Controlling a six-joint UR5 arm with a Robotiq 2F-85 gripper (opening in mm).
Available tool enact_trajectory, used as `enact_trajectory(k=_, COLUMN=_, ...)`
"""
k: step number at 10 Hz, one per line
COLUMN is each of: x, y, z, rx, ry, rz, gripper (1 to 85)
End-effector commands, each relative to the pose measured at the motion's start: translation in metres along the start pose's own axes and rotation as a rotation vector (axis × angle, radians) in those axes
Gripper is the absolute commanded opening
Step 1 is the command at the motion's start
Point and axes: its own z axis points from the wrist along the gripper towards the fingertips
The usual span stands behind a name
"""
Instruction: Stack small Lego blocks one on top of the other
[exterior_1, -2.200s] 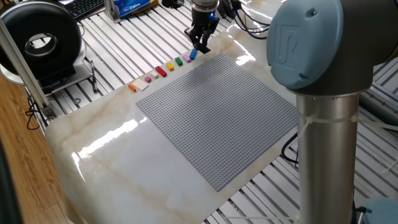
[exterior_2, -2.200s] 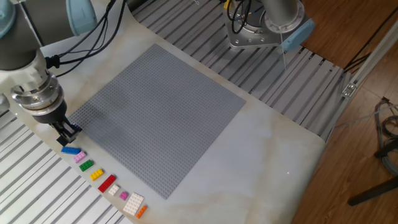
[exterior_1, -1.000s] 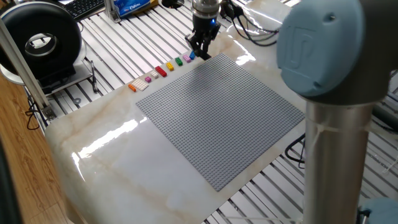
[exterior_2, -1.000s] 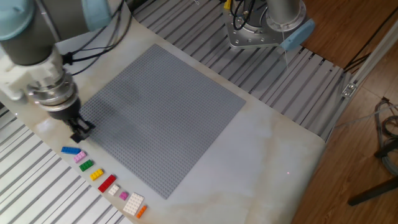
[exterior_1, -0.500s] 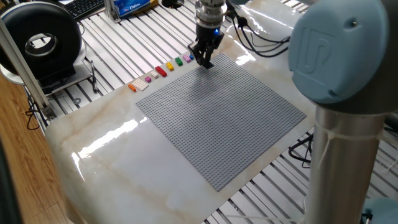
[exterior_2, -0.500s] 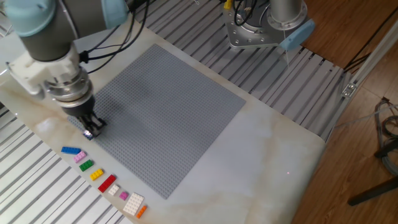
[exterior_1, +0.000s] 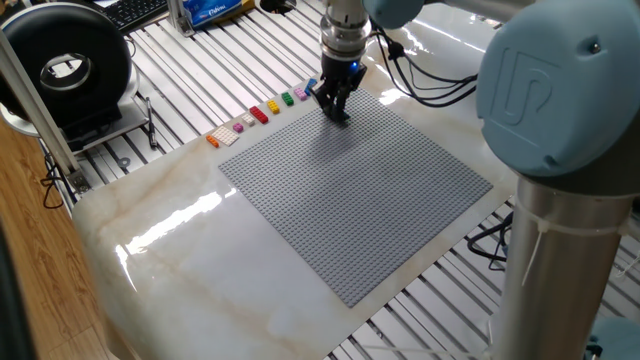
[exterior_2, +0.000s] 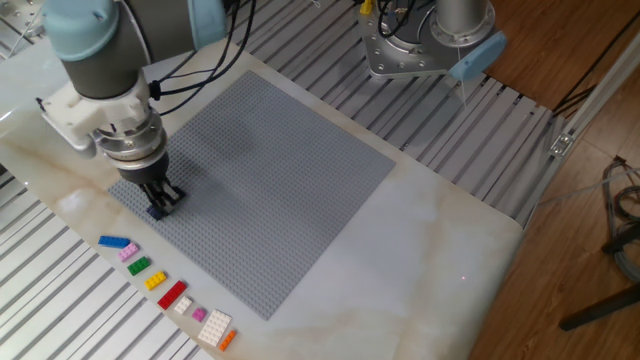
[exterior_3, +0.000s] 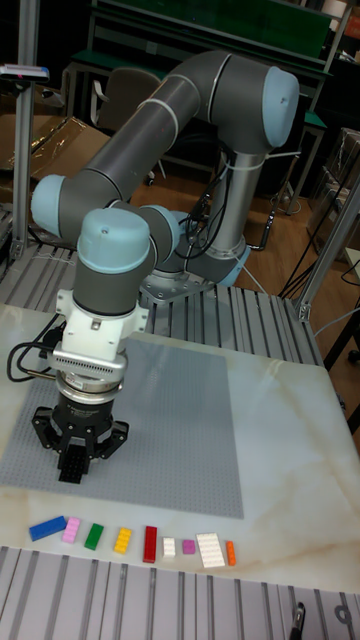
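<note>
In one fixed view the gripper (exterior_1: 336, 110) has moved off the table margin onto the grey baseplate (exterior_1: 360, 190), near its far corner, leaving the row of small bricks (exterior_1: 262, 113) along the baseplate's left edge.

In the other fixed view the gripper (exterior_2: 160, 205), formerly beside the blue brick (exterior_2: 114, 242), now stands over the baseplate's near-left edge, fingers clamped on a dark navy brick (exterior_2: 157, 211).

In the tall fixed view it points straight down; the row lies untouched on the marble.
</note>
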Motion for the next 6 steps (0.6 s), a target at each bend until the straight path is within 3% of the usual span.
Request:
enact_trajectory(k=1, x=0.0057, y=-0.0006, z=0.0048, rx=0.01, ry=0.002, rz=0.011, gripper=1.0)
enact_trajectory(k=6, x=0.0078, y=0.0004, z=0.0059, rx=0.018, ry=0.006, rz=0.006, gripper=1.0)
